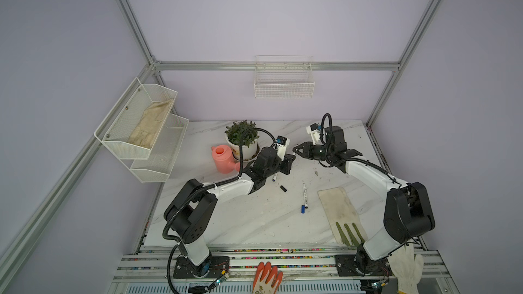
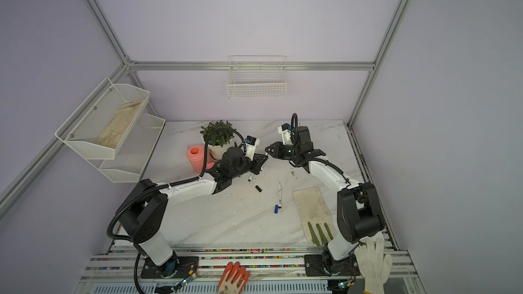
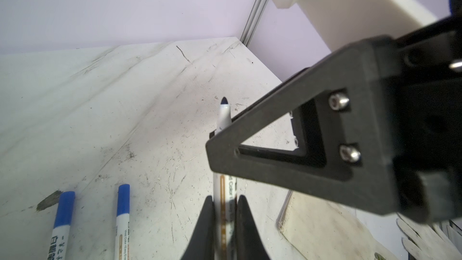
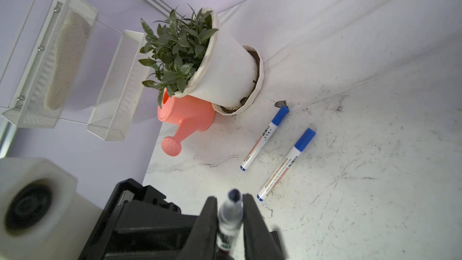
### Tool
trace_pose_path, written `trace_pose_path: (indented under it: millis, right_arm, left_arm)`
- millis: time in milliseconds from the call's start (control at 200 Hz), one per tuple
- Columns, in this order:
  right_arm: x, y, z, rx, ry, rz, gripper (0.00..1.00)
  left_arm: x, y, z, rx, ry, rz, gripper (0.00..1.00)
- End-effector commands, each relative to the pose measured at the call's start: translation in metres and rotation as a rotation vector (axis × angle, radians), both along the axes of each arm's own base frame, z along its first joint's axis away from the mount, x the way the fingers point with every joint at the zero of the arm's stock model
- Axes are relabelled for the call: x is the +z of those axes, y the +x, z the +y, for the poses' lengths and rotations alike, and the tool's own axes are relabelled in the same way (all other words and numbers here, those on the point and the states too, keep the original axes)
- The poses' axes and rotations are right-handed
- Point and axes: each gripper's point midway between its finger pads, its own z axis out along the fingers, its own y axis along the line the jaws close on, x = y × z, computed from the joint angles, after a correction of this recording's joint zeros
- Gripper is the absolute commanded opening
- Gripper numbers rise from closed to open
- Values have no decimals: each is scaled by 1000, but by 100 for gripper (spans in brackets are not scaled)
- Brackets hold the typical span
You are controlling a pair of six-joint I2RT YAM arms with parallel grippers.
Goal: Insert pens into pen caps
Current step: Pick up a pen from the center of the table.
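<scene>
Left gripper [image 3: 224, 203] and right gripper [image 4: 229, 201] pinch one uncapped white-barrelled marker pen [image 3: 223, 113]; two blue-capped pens [image 4: 262, 138] done, two left.

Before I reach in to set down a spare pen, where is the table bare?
Bare: the front stretch of the table between the left arm and the beige glove. Crowded: the middle, with a loose pen, blue cap and black cap; the back left, with plant and watering can.
</scene>
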Motion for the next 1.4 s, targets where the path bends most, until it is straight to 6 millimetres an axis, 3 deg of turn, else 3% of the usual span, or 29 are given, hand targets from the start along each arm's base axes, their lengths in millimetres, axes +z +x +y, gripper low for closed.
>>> trace_pose_path:
  millis: [0, 25, 150, 255, 850, 1395]
  right_arm:
    - [7, -2, 5, 23, 16, -22, 7]
    - [6, -3, 4, 24, 15, -20, 5]
    - [6, -10, 4, 43, 10, -20, 3]
    - [7, -13, 3, 49, 6, -23, 2]
    - [11, -17, 2, 60, -11, -37, 1]
    - [9, -19, 1, 67, -21, -27, 0]
  left_arm:
    - [20, -7, 0, -15, -75, -32, 0]
    - [20, -8, -1, -19, -78, -28, 1]
    - [9, -9, -4, -38, -65, 10, 36]
    - [-1, -10, -5, -45, -44, 38, 47]
    - [-26, -16, -5, -74, 20, 80, 42]
    - [-30, -16, -12, -110, 16, 94, 31]
